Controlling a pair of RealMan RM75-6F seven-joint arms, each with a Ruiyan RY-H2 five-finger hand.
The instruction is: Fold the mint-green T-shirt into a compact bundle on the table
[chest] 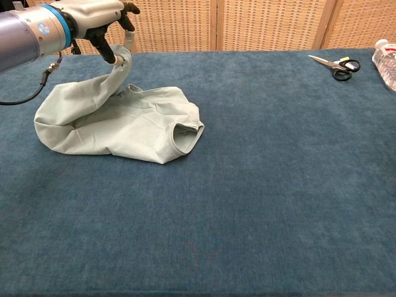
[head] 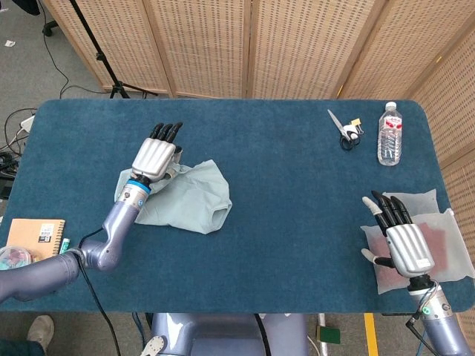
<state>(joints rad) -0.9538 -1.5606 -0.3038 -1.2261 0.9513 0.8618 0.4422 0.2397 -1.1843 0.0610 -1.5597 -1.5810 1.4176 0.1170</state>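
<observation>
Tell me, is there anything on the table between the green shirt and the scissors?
Nothing: the head view shows only bare blue table between the T-shirt and the scissors.
</observation>
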